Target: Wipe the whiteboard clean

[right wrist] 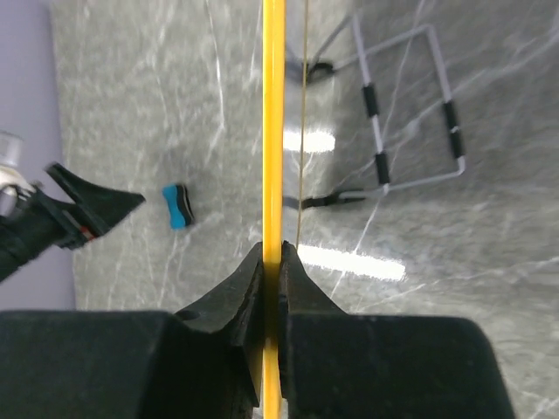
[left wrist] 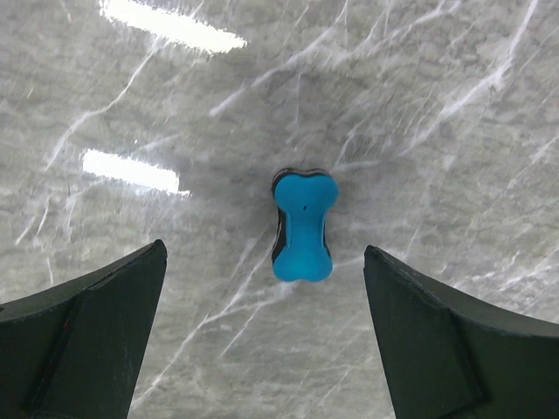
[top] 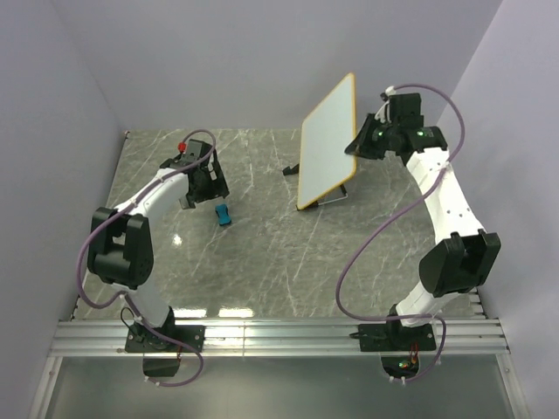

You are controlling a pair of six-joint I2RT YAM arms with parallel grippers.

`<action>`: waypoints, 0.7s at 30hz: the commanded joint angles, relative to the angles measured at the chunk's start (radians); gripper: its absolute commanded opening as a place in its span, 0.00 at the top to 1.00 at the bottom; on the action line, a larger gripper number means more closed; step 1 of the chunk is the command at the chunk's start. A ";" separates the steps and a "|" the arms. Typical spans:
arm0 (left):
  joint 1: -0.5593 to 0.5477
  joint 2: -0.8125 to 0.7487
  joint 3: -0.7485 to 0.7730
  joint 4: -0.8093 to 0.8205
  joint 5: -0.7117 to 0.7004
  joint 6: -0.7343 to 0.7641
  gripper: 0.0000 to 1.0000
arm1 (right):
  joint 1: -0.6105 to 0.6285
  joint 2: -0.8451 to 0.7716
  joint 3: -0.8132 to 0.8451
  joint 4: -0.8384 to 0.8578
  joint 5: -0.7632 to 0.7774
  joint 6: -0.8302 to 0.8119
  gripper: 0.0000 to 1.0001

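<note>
Glossy grey marble-look table with white veins. At its far right-middle the whiteboard sits propped on a thin wire stand. It's a flat white rectangle with a skinny orange rim and rounded corners, long axis going up, tilted, face turned toward the left arm's side. Right gripper is pinching the board's rim, edge-on. Left gripper hangs spread wide above the little blue bone-shaped eraser, which lies flat on the table, untouched
</note>
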State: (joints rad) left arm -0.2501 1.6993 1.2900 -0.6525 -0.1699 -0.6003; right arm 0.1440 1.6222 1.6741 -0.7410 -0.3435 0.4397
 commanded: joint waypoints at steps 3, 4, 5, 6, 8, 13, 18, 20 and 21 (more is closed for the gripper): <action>-0.002 0.042 0.069 0.024 0.018 0.042 0.02 | -0.063 -0.044 0.189 0.036 -0.077 -0.019 1.00; -0.002 0.043 0.069 0.028 0.021 0.042 0.02 | -0.066 -0.047 0.200 0.022 -0.081 -0.025 1.00; -0.002 0.049 0.069 0.031 0.026 0.043 0.02 | -0.069 -0.056 0.208 -0.003 -0.084 -0.032 1.00; -0.002 0.052 0.069 0.034 0.029 0.040 0.02 | -0.069 -0.064 0.205 -0.012 -0.084 -0.036 1.00; 0.000 0.062 0.068 0.043 0.036 0.039 0.02 | -0.073 -0.084 0.178 -0.027 -0.101 -0.045 1.00; 0.000 0.079 0.075 0.056 0.046 0.036 0.01 | -0.073 -0.105 0.133 -0.075 -0.147 -0.105 1.00; 0.000 0.082 0.075 0.065 0.052 0.033 0.01 | -0.076 -0.151 0.087 -0.121 -0.063 -0.171 1.00; 0.000 0.083 0.071 0.067 0.053 0.034 0.01 | -0.072 -0.151 0.063 -0.116 -0.065 -0.176 1.00; -0.002 0.083 0.069 0.067 0.053 0.036 0.01 | -0.073 -0.148 0.059 -0.116 -0.065 -0.182 1.00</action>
State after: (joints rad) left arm -0.2501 1.7847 1.3266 -0.6075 -0.1284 -0.5793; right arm 0.0711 1.5517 1.7256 -0.9581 -0.4007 0.3054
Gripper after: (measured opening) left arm 0.987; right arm 0.103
